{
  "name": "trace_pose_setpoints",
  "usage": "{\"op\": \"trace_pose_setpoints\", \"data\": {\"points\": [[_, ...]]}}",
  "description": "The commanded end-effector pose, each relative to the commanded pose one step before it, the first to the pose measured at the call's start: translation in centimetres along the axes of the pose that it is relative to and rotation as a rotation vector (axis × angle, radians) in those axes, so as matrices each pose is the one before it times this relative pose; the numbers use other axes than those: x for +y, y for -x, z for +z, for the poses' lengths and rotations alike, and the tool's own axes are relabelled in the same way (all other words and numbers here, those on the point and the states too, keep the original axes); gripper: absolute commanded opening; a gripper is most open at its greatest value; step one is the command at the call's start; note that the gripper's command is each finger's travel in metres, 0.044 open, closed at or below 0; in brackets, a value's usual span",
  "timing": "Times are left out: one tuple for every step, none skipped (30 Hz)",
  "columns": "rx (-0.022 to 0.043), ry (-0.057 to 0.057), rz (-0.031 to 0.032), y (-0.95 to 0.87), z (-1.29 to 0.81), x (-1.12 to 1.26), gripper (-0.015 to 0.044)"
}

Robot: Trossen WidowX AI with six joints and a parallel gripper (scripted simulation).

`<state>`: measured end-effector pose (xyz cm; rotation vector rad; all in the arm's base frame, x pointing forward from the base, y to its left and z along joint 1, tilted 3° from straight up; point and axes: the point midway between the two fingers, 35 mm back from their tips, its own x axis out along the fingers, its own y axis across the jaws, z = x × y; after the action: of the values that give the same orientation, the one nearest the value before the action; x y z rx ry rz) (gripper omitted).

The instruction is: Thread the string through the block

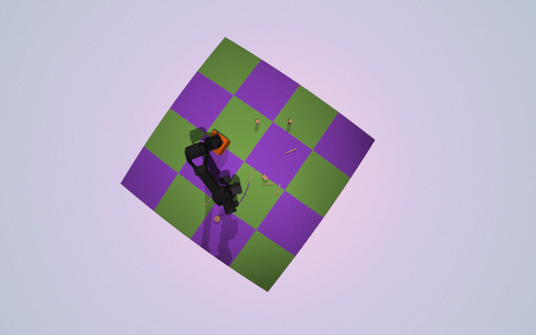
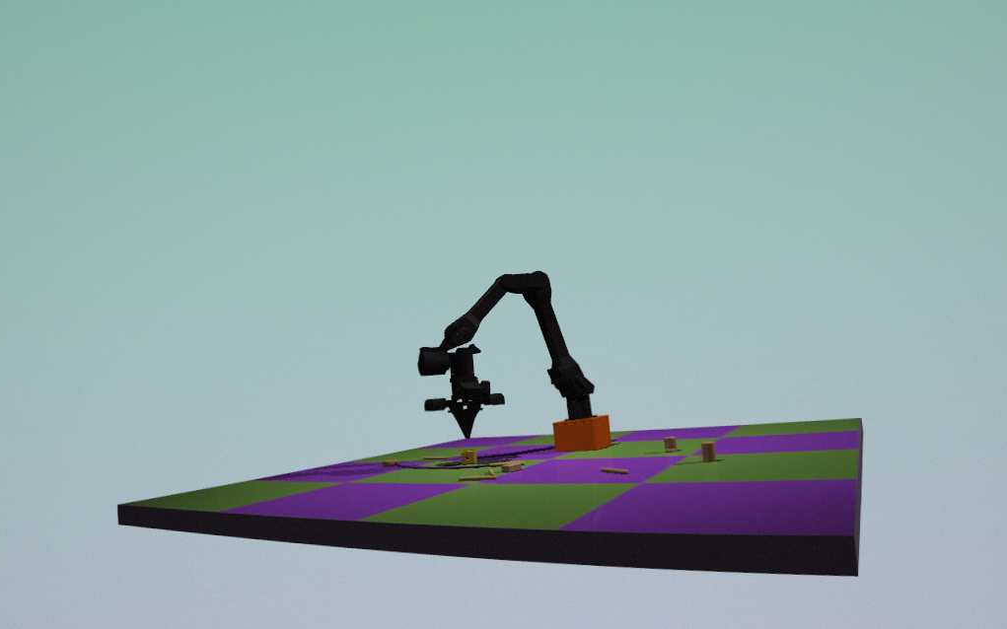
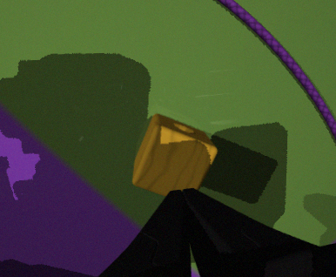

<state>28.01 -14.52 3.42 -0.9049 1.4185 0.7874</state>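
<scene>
My gripper [image 1: 228, 195] [image 2: 466, 434] [image 3: 182, 201] is shut with nothing between its fingers. It hangs a little above the table, pointing down. The wooden block [image 3: 171, 158] [image 2: 468, 454] lies on a green square just beyond the fingertips, apart from them, with a dark opening on one of its side faces. In the top view the arm hides it. The purple string [image 3: 262, 30] [image 1: 244, 193] curves past the block. It runs from the round button [image 1: 217, 218] to a thin stick [image 1: 250, 177] lying on the table.
Loose sticks [image 1: 290, 150] [image 1: 268, 184] [image 1: 277, 188] [image 1: 207, 201] lie around. A small pale cube [image 1: 264, 177] [image 2: 512, 465] sits near them. Two upright pegs [image 1: 257, 121] [image 1: 290, 121] stand farther back. The arm's orange base [image 1: 221, 142] [image 2: 581, 432] stands on the table.
</scene>
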Motion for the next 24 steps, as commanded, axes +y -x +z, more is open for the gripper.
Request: {"op": "trace_pose_setpoints", "data": {"points": [[0.0, 0.0, 0.00002, -0.001, 0.0, 0.0, 0.0], [0.0, 0.0, 0.0, 0.0, 0.0, 0.0, 0.0], [0.0, 0.0, 0.0, 0.0, 0.0, 0.0, 0.0], [0.0, 0.0, 0.0, 0.0, 0.0, 0.0, 0.0], [0.0, 0.0, -0.00002, 0.001, 0.0, 0.0, 0.0026], [0.0, 0.0, 0.0, 0.0, 0.0, 0.0, 0.0052], [0.0, 0.0, 0.0, 0.0, 0.0, 0.0, 0.0079], [0.0, 0.0, 0.0, 0.0, 0.0, 0.0, 0.0105], [0.0, 0.0, 0.0, 0.0, 0.0, 0.0, 0.0131], [0.0, 0.0, 0.0, 0.0, 0.0, 0.0, 0.0157], [0.0, 0.0, 0.0, 0.0, 0.0, 0.0, 0.0184], [0.0, 0.0, 0.0, 0.0, 0.0, 0.0, 0.021], [0.0, 0.0, 0.0, 0.0, 0.0, 0.0, 0.0236], [0.0, 0.0, 0.0, 0.0, 0.0, 0.0, 0.0243], [0.0, 0.0, 0.0, 0.0, 0.0, 0.0, 0.0243], [0.0, 0.0, 0.0, 0.0, 0.0, 0.0, 0.0216], [0.0, 0.0, 0.0, 0.0, 0.0, 0.0, 0.019], [0.0, 0.0, 0.0, 0.0, 0.0, 0.0, 0.0164], [0.0, 0.0, 0.0, 0.0, 0.0, 0.0, 0.0138], [0.0, 0.0, 0.0, 0.0, 0.0, 0.0, 0.0111], [0.0, 0.0, 0.0, 0.0, 0.0, 0.0, 0.0085], [0.0, 0.0, 0.0, 0.0, 0.0, 0.0, 0.0059], [0.0, 0.0, 0.0, 0.0, 0.0, 0.0, 0.0033], [0.0, 0.0, 0.0, 0.0, 0.0, 0.0, 0.0006]]}}
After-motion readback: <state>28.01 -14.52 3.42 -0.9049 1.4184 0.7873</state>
